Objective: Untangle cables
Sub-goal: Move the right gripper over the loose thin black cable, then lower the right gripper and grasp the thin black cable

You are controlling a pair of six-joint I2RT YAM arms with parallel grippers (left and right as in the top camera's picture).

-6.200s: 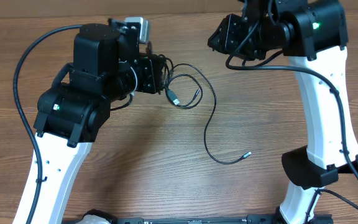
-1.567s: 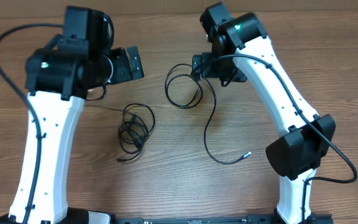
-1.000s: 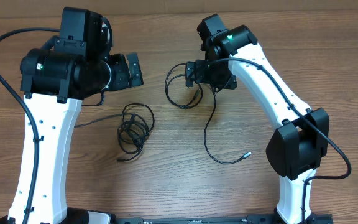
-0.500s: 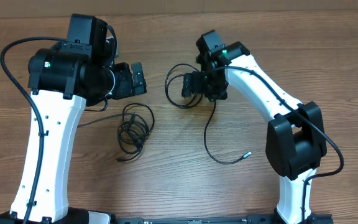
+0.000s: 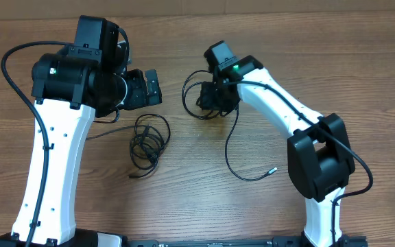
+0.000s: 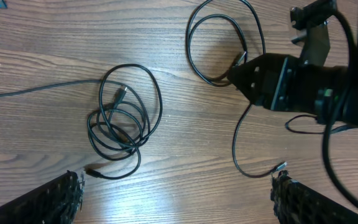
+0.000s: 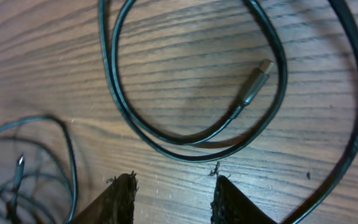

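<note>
Black padded fingertips of the right gripper (image 7: 176, 199) are cut off by the bottom edge of the right wrist view. They stand partly apart with only bare wood between them, gripping nothing. Just above them lies a looped cable (image 7: 185, 151), its metal plug (image 7: 254, 83) pointing to the upper right inside the loop. From overhead the wrist body hides these fingers and covers part of that loop. A thin tail comes out from under it and runs down the frame to a small tip (image 5: 273, 170) at lower centre-right. The left gripper (image 6: 179, 199) shows only its two fingertips in the bottom corners, spread wide and empty. A coiled bundle (image 6: 120, 124) lies left of centre, longer top to bottom, its strands overlapping too much to count. One strand leaves past the left edge. Brown wood-grain table (image 5: 184, 206) carries everything.
</note>
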